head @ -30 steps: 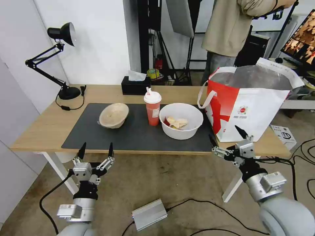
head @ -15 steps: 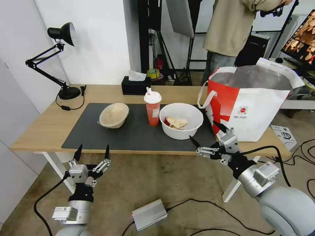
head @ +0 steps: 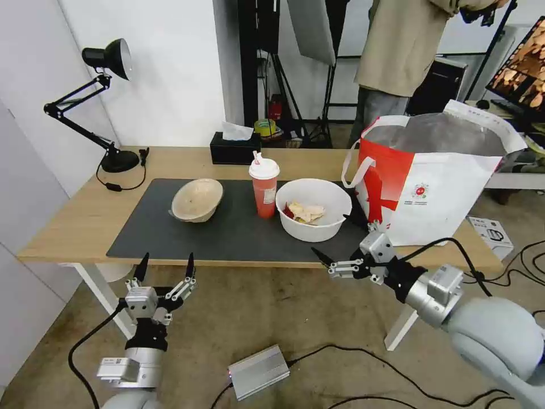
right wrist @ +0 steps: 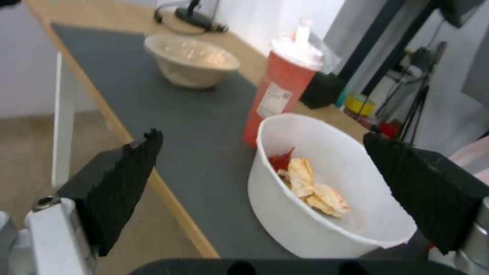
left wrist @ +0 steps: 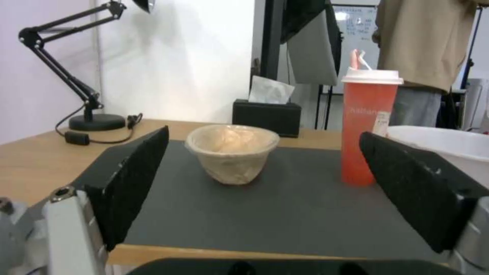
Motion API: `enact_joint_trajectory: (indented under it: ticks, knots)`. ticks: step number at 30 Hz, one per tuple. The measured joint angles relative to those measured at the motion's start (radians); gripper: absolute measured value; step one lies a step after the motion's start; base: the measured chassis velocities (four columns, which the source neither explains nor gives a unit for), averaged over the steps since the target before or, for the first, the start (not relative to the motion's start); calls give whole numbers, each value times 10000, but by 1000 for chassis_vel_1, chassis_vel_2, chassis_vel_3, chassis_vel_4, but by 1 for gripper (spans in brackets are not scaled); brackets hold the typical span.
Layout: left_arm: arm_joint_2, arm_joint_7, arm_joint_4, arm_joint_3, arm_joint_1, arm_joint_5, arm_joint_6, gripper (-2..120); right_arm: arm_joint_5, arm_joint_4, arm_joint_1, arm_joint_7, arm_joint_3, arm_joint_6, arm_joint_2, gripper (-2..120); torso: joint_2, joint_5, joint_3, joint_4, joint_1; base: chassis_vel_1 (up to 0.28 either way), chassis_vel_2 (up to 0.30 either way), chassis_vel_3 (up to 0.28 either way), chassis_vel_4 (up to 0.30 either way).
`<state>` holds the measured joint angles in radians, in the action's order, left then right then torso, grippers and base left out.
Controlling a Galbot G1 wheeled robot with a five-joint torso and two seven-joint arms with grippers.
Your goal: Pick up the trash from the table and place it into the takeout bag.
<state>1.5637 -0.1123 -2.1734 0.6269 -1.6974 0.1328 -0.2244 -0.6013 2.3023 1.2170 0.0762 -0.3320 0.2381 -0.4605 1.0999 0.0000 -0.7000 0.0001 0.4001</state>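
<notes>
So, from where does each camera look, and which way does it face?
Head view: high, looking down at the long light-wood table; both open claws show, left claw, right claw.
Left wrist view: at table-edge height, facing the shallow beige paper bowl between its own fingers.
Right wrist view: angled at the wide white bowl between its own fingers.
All three share the tall red cup.

The tabletop (head: 79, 216) is pale matt wood under a dull dark grey mat (head: 238, 233). The white bowl (head: 313, 210) looks like smooth plastic, the beige bowl (head: 197, 199) like rough pulpy paper. Crinkled silver foil lines the glossy red-and-white bag (head: 437, 193).
</notes>
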Motion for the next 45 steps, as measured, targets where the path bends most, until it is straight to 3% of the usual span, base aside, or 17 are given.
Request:
enact_joint_trajectory:
  ticks: [4,7,15,32,40,45]
  knots:
    - [-1,-20,99,-16,-2,-3,-94,100,-193,-86,-234,205,131,62,341,100,0,0,0,-1,0,0,0,0,0]
    - [2,-75,265,-51,-1,-15,-208,100,-736,-357,-1209,351,790,141,747,100,0,0,0,-2,-1,0,0,0,0]
    - [27,-146,421,-116,-21,-50,-288,100,-1399,-1012,-3586,508,2512,333,982,100,0,-1,0,-1,0,0,0,0,0]
    - [59,-307,873,-150,108,-62,-495,100,-1988,-2198,-6192,1147,5001,444,891,100,0,0,0,-3,0,0,0,0,0]
    - [-26,-310,999,24,186,49,-509,100,-2104,-3002,-7929,1361,6756,551,528,100,0,-1,0,-1,0,0,0,0,0]
    - [-22,-307,1100,52,199,64,-518,100,-1995,-3211,-7993,1319,6959,555,282,100,1,0,0,-1,-1,0,0,0,0]
